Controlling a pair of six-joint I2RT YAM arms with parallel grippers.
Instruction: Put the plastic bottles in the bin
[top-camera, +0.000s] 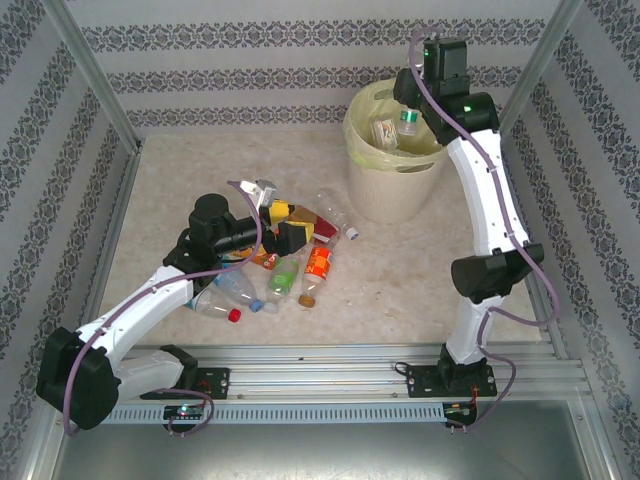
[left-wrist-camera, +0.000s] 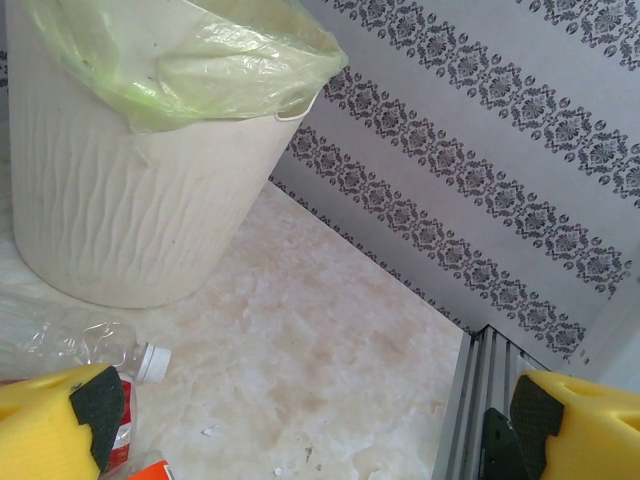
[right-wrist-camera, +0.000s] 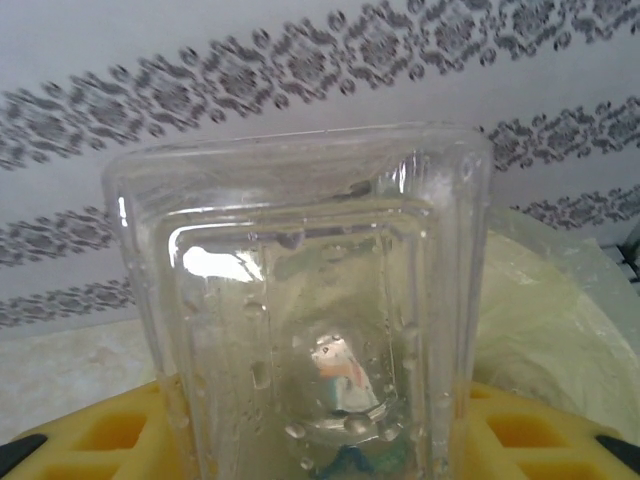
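Note:
My right gripper (top-camera: 412, 108) hangs over the bin (top-camera: 395, 190), shut on a clear square plastic bottle (right-wrist-camera: 300, 300) with a green cap (top-camera: 408, 122). The wrist view looks at the bottle's base between the yellow fingers (right-wrist-camera: 90, 440), with the pale yellow bag (right-wrist-camera: 560, 330) behind. Another bottle (top-camera: 385, 132) lies inside the bin. My left gripper (top-camera: 290, 225) stands open, high over a pile of several bottles, among them an orange-labelled one (top-camera: 318, 262) and a green-labelled one (top-camera: 284, 275). Between its fingers (left-wrist-camera: 60, 425) is bare table. A crushed clear bottle with a white cap (left-wrist-camera: 100, 345) lies in front of the bin (left-wrist-camera: 130, 220).
Patterned walls close in the table at the back and both sides. An aluminium rail (top-camera: 350, 365) runs along the near edge, and a frame rail (left-wrist-camera: 480, 400) stands at the right of the left wrist view. Bare table (top-camera: 400, 280) lies between pile and bin.

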